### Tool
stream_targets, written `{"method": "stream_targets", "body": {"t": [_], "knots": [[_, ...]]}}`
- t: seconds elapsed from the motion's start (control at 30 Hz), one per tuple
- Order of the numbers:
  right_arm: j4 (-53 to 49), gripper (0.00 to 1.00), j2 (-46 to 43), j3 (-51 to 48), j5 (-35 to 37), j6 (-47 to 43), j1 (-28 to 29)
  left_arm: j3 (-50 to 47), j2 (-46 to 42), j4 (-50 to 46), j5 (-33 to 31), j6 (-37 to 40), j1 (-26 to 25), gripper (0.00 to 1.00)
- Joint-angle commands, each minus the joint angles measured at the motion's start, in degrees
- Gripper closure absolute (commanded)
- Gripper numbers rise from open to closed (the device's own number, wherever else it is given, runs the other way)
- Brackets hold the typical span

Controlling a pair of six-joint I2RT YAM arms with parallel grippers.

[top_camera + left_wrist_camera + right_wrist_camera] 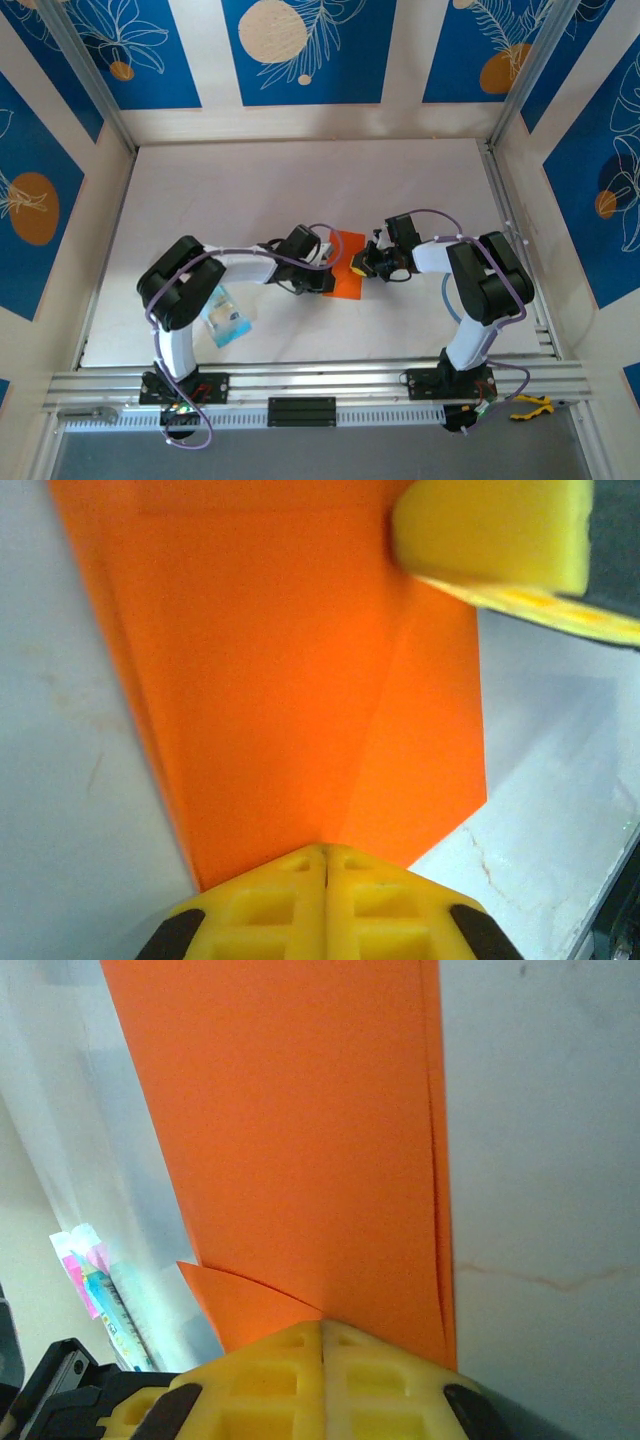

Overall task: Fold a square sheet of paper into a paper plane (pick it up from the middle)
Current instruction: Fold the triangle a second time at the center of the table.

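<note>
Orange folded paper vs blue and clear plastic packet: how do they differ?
Look: orange folded paper is opaque; blue and clear plastic packet is partly transparent.
Grip: paper is pressed by left gripper and right gripper; packet lies free.
Place: paper central; packet by the left arm.
Both thin.

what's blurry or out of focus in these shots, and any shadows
Top external: sharp, evenly lit, faint arm shadows on the table. Left wrist: paper soft, yellow pad top right blurred, paper's shadow falls right. Right wrist: paper fairly sharp, packet lower left out of focus.
</note>
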Motion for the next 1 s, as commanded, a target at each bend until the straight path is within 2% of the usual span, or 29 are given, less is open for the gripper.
{"method": "stream_targets", "body": {"t": [0.0, 0.27, 0.47, 0.77, 0.97], "knots": [[-3.21, 1.0, 0.81, -1.34, 2.48, -1.02, -0.96, -2.79, -1.42, -6.02, -1.7, 1.27, -0.22, 0.94], [-3.01, 1.0, -0.36, 0.25, 0.55, -1.68, -0.74, -0.42, -4.94, -2.59, 1.51, 1.42, 1.12, 0.93], [-4.55, 0.96, -3.21, 2.02, -0.02, -2.64, 0.04, 3.71, -1.61, -0.78, 2.6, 1.94, 3.47, 0.92], [-12.88, 0.87, -13.4, -1.52, 6.63, -2.16, 2.1, 10.52, 5.23, -3.95, 3.85, 6.38, 4.67, 0.92], [-16.46, 0.81, -21.82, -7.45, 10.52, 0.67, 4.16, 10.15, 6.77, -4.79, 3.11, 7.98, 5.25, 0.92]]}}
